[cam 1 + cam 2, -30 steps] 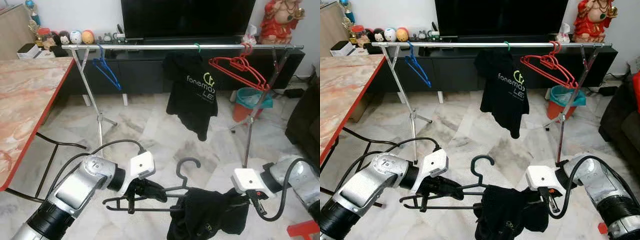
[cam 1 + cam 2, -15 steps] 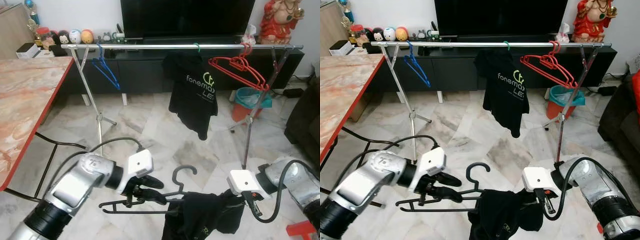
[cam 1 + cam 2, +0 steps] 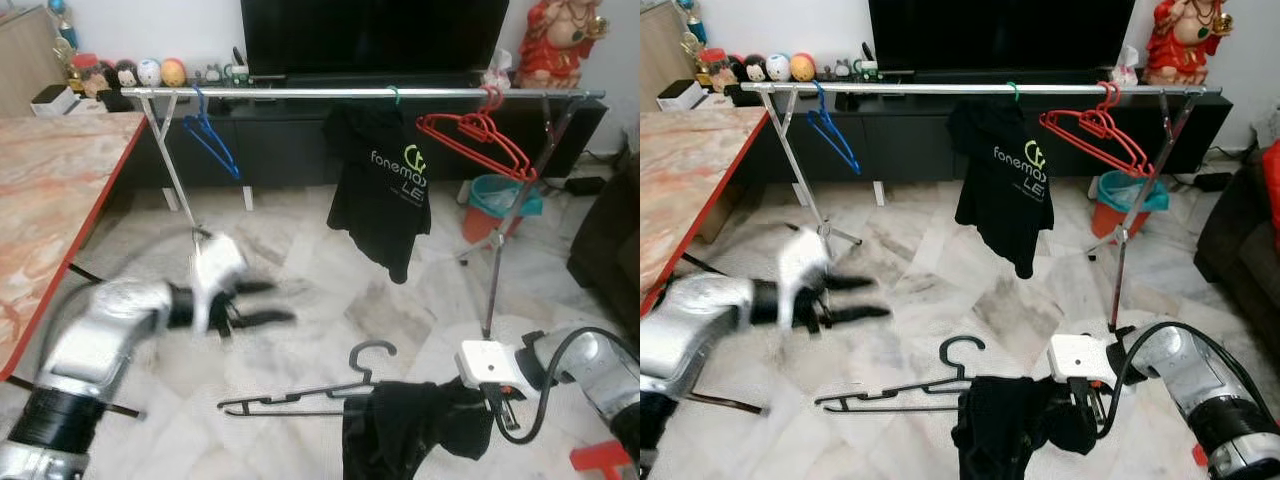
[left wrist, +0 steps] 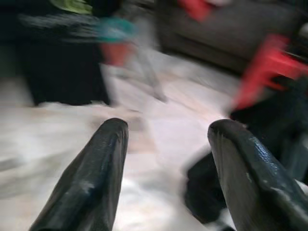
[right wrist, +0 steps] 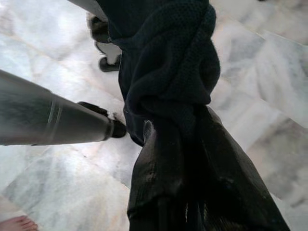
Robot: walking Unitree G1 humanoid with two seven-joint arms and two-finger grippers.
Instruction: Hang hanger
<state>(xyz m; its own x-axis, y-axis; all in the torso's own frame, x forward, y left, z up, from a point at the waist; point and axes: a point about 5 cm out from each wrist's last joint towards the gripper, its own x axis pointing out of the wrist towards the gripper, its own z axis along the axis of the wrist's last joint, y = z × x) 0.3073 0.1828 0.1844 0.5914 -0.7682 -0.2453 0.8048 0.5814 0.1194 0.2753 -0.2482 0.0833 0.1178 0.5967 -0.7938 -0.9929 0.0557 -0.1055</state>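
- Marble floor (image 3: 300, 250) is lying under a silver rail (image 3: 300, 92).
- Black hanger (image 3: 300, 395), thin-wired with a curled hook, is dangling low, carrying a bunched black shirt (image 3: 410, 430).
- Right gripper (image 3: 470, 405) is pinching the shirt.
- Left gripper (image 3: 265, 305), blurred, is spreading empty fingers (image 4: 91, 178).

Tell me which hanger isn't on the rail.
The black hanger, carrying a black shirt held by the right gripper. The blue hanger and red hangers hang on the rail.
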